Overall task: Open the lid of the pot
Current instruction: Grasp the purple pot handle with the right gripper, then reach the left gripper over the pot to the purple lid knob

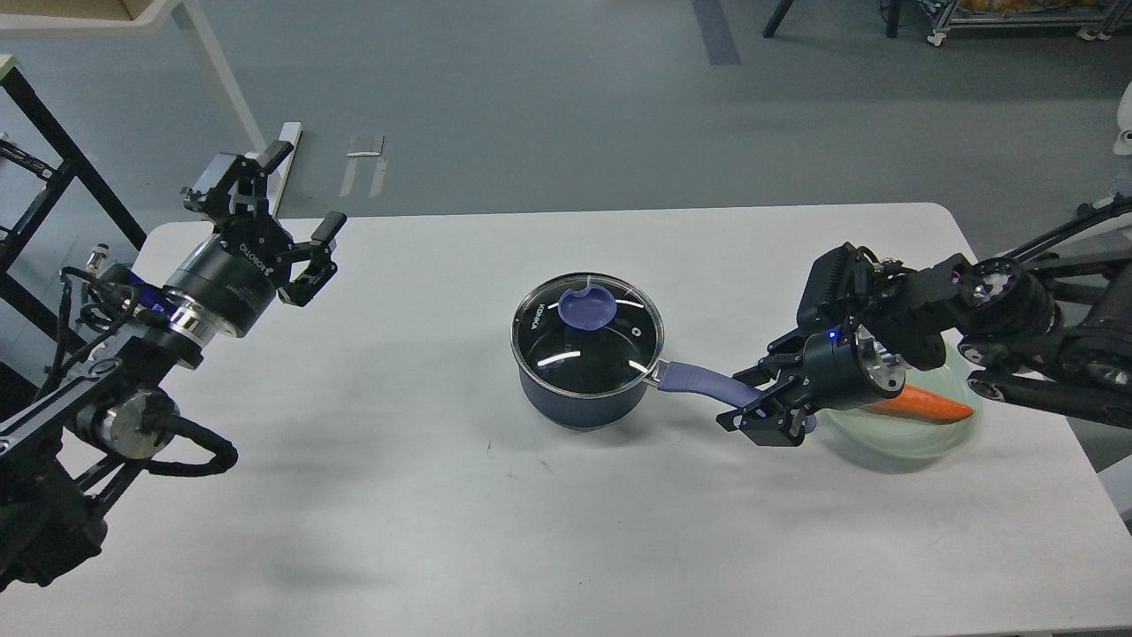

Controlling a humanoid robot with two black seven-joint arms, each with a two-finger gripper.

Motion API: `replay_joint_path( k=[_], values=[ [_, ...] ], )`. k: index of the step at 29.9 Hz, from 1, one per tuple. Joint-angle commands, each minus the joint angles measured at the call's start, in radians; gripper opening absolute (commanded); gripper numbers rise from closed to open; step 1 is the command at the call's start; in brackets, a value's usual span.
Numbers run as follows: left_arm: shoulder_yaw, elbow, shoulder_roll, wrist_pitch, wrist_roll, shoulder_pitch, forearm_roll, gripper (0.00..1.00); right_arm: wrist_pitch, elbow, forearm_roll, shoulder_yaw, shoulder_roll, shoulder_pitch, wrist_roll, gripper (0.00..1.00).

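Note:
A dark blue pot (pixel 579 389) stands at the middle of the white table (pixel 398 495). Its glass lid (pixel 587 334) lies shut on it, with a purple knob (pixel 587 309) on top. The purple handle (pixel 703 381) points right. My right gripper (pixel 750 401) is open, with its fingers above and below the far end of the handle, whose tip shows just past them. I cannot tell if they touch it. My left gripper (pixel 299 196) is open and empty, held above the table's far left corner, well away from the pot.
A pale green plate (pixel 920 438) with an orange carrot (pixel 933 405) sits right of the handle, partly behind my right wrist. A black frame (pixel 53 168) and a white table leg (pixel 221 80) stand past the table's left edge.

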Motion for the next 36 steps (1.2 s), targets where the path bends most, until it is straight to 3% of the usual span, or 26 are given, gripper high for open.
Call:
replay_joint_path(
  k=[1, 6, 11, 15, 18, 22, 25, 29, 33, 36],
  values=[
    [0.002, 0.0, 0.001, -0.001, 0.0, -0.001, 0.001, 0.99, 0.0, -0.003, 0.0, -0.001, -0.001, 0.0, 0.0, 0.4],
    [0.002, 0.0, -0.002, -0.003, -0.002, -0.002, 0.035, 0.99, 0.0, -0.006, 0.0, -0.001, -0.001, 0.005, 0.0, 0.31],
    [0.002, -0.012, -0.002, -0.009, -0.002, -0.048, 0.22, 0.99, 0.0, -0.006, 0.0, -0.003, -0.001, 0.014, 0.0, 0.3],
    [0.017, -0.015, -0.005, -0.001, -0.014, -0.136, 0.527, 0.99, 0.0, -0.006, 0.0, -0.003, -0.001, 0.014, 0.0, 0.3],
    [0.037, -0.049, -0.003, 0.002, -0.064, -0.205, 0.735, 0.99, 0.0, -0.006, 0.0, -0.004, -0.001, 0.012, 0.0, 0.31],
    [0.15, -0.109, -0.003, 0.02, -0.068, -0.312, 1.019, 0.99, 0.0, -0.017, 0.008, -0.021, 0.0, 0.012, 0.0, 0.31],
    [0.259, -0.121, -0.005, 0.118, -0.068, -0.389, 1.191, 0.99, 0.0, -0.023, 0.008, -0.023, 0.009, 0.008, 0.0, 0.31],
    [0.522, -0.104, -0.02, 0.279, -0.068, -0.53, 1.352, 0.99, 0.0, -0.028, 0.009, -0.023, 0.012, 0.006, 0.0, 0.31],
    [0.734, -0.052, -0.074, 0.365, -0.068, -0.656, 1.376, 0.99, 0.0, -0.028, 0.009, -0.023, 0.023, 0.006, 0.0, 0.31],
    [0.805, 0.047, -0.149, 0.407, -0.068, -0.705, 1.383, 0.99, 0.0, -0.028, 0.009, -0.023, 0.035, 0.006, 0.0, 0.31]
  ],
)
